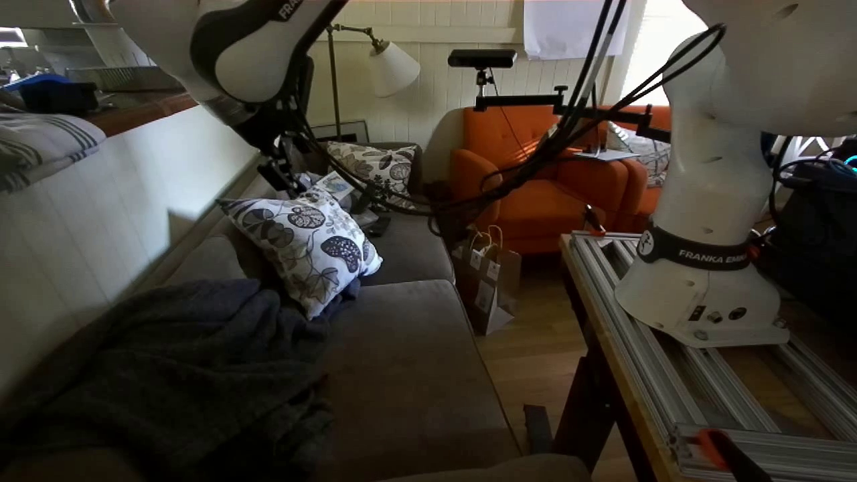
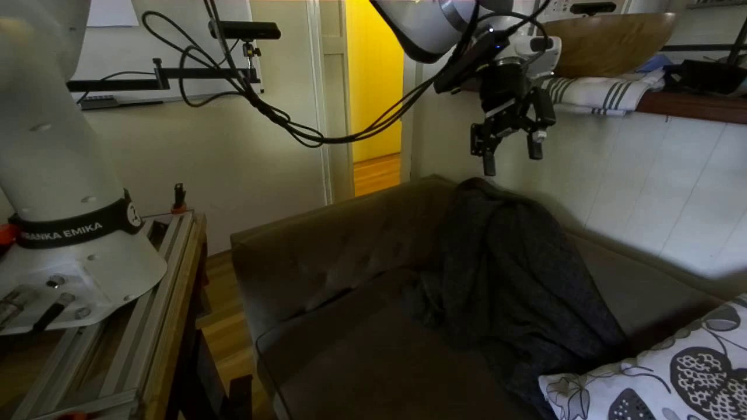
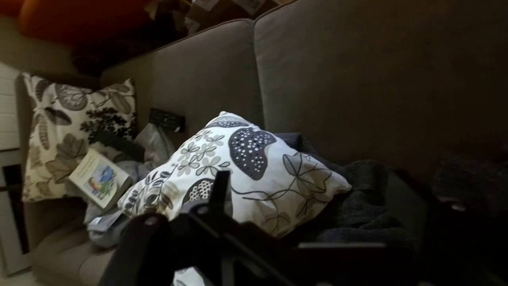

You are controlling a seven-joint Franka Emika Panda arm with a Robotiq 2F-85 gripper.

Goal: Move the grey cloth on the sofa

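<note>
Closest to the wrist camera is the gripper [image 2: 512, 158], its fingers [image 2: 489, 163] standing apart in the air, higher than the leaf-print pillow [image 3: 254, 174]. That pillow leans, tilted, against the back of the sofa [image 1: 402, 361], one corner low on the seat. Around this low corner, showing on two sides of it, lies the grey cloth [image 2: 519, 274], dark and heaped in loose folds. Its long axis runs from the pillow up to where the sofa's arm meets the back; the narrow end peaks up there, pointing away from the pillow, and the broad end spreads across the seat towards it. How much cloth goes under the pillow, I cannot tell. On the pillow's opposite side come some paler grey fabric [image 3: 103, 236] and a book [image 3: 101, 178], tilted, cover showing. Farther from the pillow, a second printed pillow [image 3: 75, 135] stands in the sofa's other end. Beyond the pillow, off the front edge of the seat, is a paper bag [image 1: 492, 281]; past that, an orange armchair [image 1: 549, 207], and well behind the pillow a lamp [image 1: 394, 70] with a pale shade.
</note>
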